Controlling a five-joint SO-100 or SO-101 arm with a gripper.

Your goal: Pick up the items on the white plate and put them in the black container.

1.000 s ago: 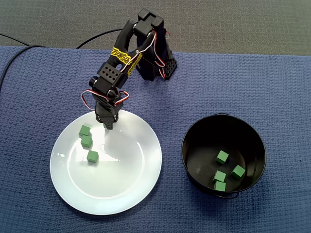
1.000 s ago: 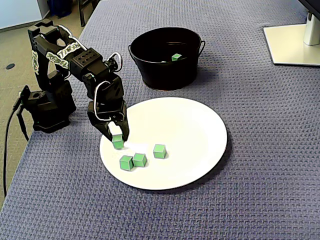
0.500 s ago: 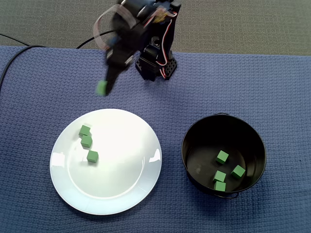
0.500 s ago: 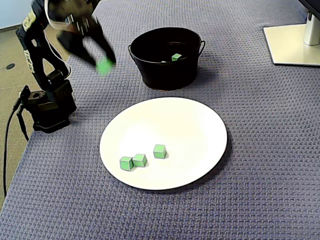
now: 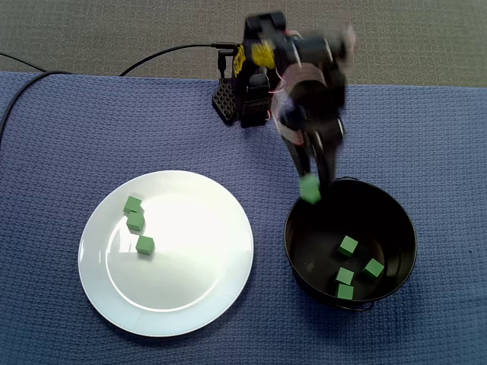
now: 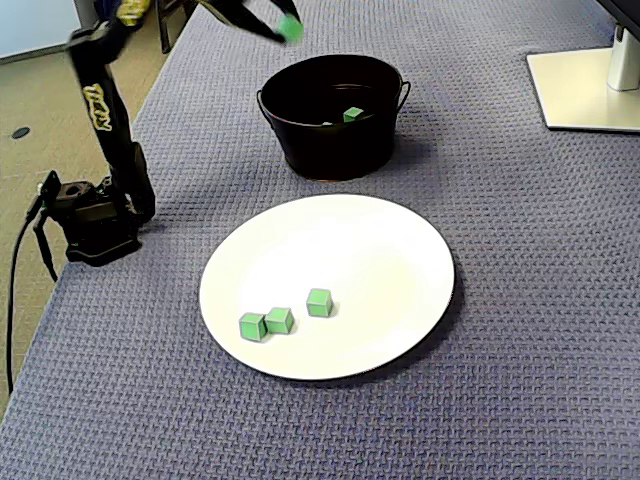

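Blue woven mat [image 5: 426,152] covers the table under everything. White plate [image 5: 199,262] lies well to the left of the jaws in the fixed view from above; in the fixed view from the side [image 6: 385,250] it lies well below and nearer the camera than the jaws. Black container [image 5: 303,236] sits directly beneath the jaws, its upper-left rim just under them in the view from above. Arm [image 5: 262,84] is blurred in both fixed views. Gripper [image 5: 310,182] hangs above the container rim, its jaws pinching one green cube [image 5: 309,189], also seen at the top edge of the side view [image 6: 290,27]. Three plate cubes [image 5: 136,221] lie far left of the jaws, close together. Four container cubes [image 5: 348,245] rest on the container floor, below and right of the jaws.
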